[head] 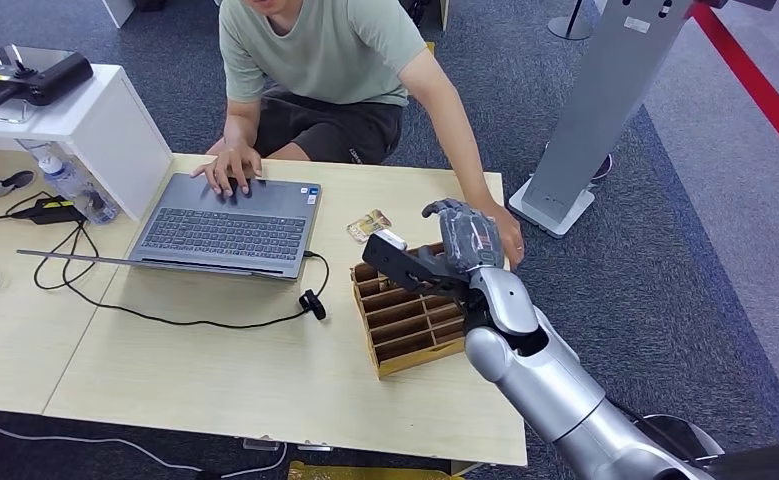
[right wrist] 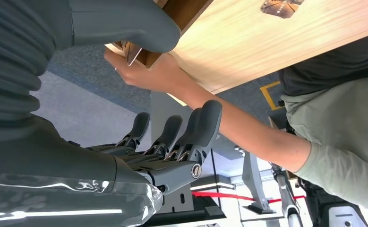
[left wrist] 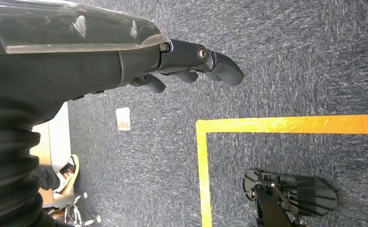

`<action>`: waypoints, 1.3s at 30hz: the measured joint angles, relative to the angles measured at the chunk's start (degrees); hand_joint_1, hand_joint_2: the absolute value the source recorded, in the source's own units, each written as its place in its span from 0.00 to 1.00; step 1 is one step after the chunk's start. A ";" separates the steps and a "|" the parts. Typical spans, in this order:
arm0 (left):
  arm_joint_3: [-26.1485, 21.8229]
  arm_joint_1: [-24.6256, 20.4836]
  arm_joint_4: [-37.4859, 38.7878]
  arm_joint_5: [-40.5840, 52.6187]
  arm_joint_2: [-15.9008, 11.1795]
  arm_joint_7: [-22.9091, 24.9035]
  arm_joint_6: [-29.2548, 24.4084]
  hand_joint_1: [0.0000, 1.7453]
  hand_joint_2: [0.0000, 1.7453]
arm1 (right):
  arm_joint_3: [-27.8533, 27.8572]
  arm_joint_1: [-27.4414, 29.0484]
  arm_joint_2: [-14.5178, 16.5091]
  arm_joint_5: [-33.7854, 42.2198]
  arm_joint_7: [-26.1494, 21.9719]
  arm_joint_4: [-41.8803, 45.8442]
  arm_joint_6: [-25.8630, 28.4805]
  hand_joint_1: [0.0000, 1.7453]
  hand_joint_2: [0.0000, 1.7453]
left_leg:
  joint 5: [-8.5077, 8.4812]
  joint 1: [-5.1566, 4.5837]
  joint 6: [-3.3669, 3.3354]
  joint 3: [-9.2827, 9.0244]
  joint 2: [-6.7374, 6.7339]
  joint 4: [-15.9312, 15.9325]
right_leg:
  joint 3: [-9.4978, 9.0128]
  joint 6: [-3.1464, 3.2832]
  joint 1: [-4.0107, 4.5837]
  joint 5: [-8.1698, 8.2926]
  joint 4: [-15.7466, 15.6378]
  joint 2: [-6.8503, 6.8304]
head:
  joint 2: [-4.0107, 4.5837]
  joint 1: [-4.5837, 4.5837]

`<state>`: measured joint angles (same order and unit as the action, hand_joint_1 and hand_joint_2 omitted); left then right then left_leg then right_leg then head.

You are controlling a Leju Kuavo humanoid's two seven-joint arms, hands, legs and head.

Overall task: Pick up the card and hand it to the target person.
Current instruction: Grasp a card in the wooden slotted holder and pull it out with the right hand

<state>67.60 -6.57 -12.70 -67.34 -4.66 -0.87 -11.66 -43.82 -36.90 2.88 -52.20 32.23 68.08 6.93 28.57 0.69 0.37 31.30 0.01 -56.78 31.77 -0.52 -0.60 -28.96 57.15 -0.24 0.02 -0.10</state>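
Head view: right hand over the card box

Right hand (head: pixel 462 240) hovers above the wooden slotted box (head: pixel 405 320) at the counter's (head: pixel 215 370) 3 o'clock edge, fingers spread, gripping nothing visible. A card (right wrist: pixel 133 54) edge shows by the person's hand (right wrist: pixel 146 71), beside the thumb. Left hand (left wrist: pixel 191 61) hangs over carpet, fingers loosely curled, empty. Laptop (head: pixel 225 225) sits at 11 o'clock.

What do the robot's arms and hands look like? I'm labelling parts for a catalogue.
The right arm is made of rounded, glossy silver shells with a dark joint between them. The right robot hand is dark grey, with thick, blocky segmented fingers pinned by silver screws. The left robot hand matches: dark grey fingers, glossy casing and a ribbed cover behind it.
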 joint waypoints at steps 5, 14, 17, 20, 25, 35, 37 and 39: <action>-0.01 0.02 0.00 0.00 0.00 -0.01 -0.02 0.00 1.00 | 0.06 0.60 -0.36 0.03 0.22 1.79 -0.13 0.46 1.00 | 0.00 0.00 0.00 0.00 0.00 0.00 | 0.00 0.00 0.00 0.00 0.00 0.00 | 0.00 0.01; -0.02 0.05 0.00 0.01 0.00 0.00 0.00 0.00 1.00 | 0.17 1.67 -1.37 0.26 1.33 3.66 -0.54 0.48 1.00 | 0.00 0.00 0.00 0.00 0.00 0.00 | 0.00 0.00 0.00 0.00 0.00 0.00 | 0.00 -0.01; -0.02 0.06 0.00 0.02 0.00 0.00 0.04 0.00 1.00 | 0.44 2.16 -1.77 0.46 1.64 3.92 -0.54 0.46 1.00 | 0.00 0.00 0.00 0.00 0.00 0.00 | 0.00 0.00 0.00 0.00 0.00 0.00 | 0.00 -0.01; -0.02 0.06 0.00 0.08 0.00 0.00 0.15 0.00 1.00 | 0.79 2.61 -2.10 0.79 1.55 3.96 -0.50 0.46 1.00 | 0.00 0.00 0.00 0.00 0.00 0.00 | 0.00 0.00 0.00 0.00 0.00 0.00 | 0.00 0.01; -0.02 0.05 0.00 0.38 0.00 0.11 0.26 0.00 1.00 | 1.36 3.11 -2.38 1.27 1.27 3.29 -0.36 0.47 1.00 | 0.00 0.00 0.00 0.00 0.00 0.00 | -0.01 0.00 0.00 0.00 0.00 0.00 | 0.00 0.01; -0.02 0.05 0.00 0.84 0.00 0.31 0.33 0.00 1.00 | 1.68 3.68 -2.64 1.78 1.35 0.65 0.04 0.44 1.00 | 0.00 0.00 0.00 0.00 0.00 0.00 | 0.00 0.00 0.00 0.00 0.00 0.00 | 0.00 0.01; -0.02 0.05 0.00 0.87 0.00 0.39 0.33 0.00 1.00 | 1.70 3.77 -2.65 1.78 1.29 0.09 0.14 0.45 1.00 | 0.00 0.00 0.00 0.00 0.00 0.00 | 0.00 0.00 0.00 0.00 0.00 0.00 | 0.00 0.02; -0.02 0.05 0.00 0.87 0.00 0.43 0.33 0.00 1.00 | 1.70 3.87 -2.63 1.78 1.08 -0.39 0.21 0.46 1.00 | 0.00 0.00 0.00 0.01 0.00 0.00 | 0.00 0.00 0.00 0.00 0.00 0.00 | 0.00 0.01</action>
<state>67.58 -6.53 -12.70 -66.47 -4.66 -0.45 -11.32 -42.12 -33.03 0.25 -50.42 33.30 67.69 7.15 28.57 0.69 0.37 31.31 0.00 -56.78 31.77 -0.52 -0.60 -28.96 57.14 -0.24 0.02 -0.09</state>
